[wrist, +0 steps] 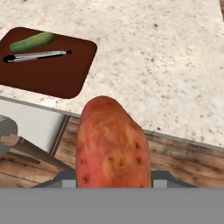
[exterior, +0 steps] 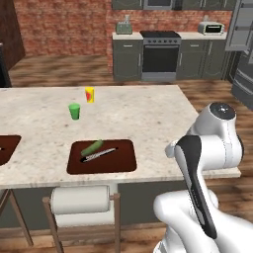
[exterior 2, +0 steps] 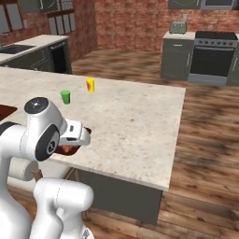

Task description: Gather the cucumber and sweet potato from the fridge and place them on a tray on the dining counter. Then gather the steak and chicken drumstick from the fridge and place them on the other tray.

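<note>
Across the middle of the kitchen stretches the pale speckled desk (exterior: pixel 138 113), its far corner cut off at the left of the left base view. Behind it the stove (exterior: pixel 160 54) stands against the brick wall. On the desk's near edge lies a dark brown tray (exterior: pixel 123 160), and a second tray (exterior: pixel 7 148) is cropped by the left edge, so its contents cannot be made out. Under the desk a white stool (exterior: pixel 79 200) is partly hidden by the edge. In the hand view the sweet potato (wrist: pixel 111 144) fills the lower centre, gripped in the claw (wrist: pixel 113 179), whose fingers are mostly covered by it; it hangs over the wooden floor just off the desk edge, near the tray. On that tray the cucumber (exterior: pixel 92 147) lies beside a slim silver utensil (exterior: pixel 99 154) too small to identify. Farther back stand a green cup (exterior: pixel 74 111) and a yellow cup (exterior: pixel 89 94), apart from each other.
</note>
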You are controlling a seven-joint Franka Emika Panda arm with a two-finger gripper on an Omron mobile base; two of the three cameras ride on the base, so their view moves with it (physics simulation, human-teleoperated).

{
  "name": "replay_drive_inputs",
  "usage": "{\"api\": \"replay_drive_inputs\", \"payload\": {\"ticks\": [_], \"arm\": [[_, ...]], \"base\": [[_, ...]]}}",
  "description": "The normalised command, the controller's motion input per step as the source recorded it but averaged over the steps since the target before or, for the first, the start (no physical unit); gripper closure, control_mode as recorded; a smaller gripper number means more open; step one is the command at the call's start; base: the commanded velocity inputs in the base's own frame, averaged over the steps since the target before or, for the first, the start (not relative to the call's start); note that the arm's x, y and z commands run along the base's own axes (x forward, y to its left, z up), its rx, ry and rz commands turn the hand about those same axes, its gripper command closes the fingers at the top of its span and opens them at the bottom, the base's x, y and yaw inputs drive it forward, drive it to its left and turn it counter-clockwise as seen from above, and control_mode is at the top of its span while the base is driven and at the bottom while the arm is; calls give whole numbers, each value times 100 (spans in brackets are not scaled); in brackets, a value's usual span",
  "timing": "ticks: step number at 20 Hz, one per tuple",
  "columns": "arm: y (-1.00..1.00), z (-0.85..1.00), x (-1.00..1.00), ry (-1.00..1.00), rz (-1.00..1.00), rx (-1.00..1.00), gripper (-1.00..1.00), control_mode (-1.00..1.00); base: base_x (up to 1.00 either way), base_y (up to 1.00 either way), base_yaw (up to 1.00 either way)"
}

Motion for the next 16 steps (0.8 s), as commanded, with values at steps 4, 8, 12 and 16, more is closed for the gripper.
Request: {"api": "replay_drive_inputs", "payload": {"ticks": [4, 8, 12, 16], "arm": [[0, 0, 0, 0, 0, 0, 100, 100], [0, 0, 0, 0, 0, 0, 100, 100], [0, 0, 0, 0, 0, 0, 100, 100], [0, 0, 0, 0, 0, 0, 100, 100]], "base": [[46, -1, -13], [33, -19, -4], [37, -37, 0], [40, -49, 0]]}}
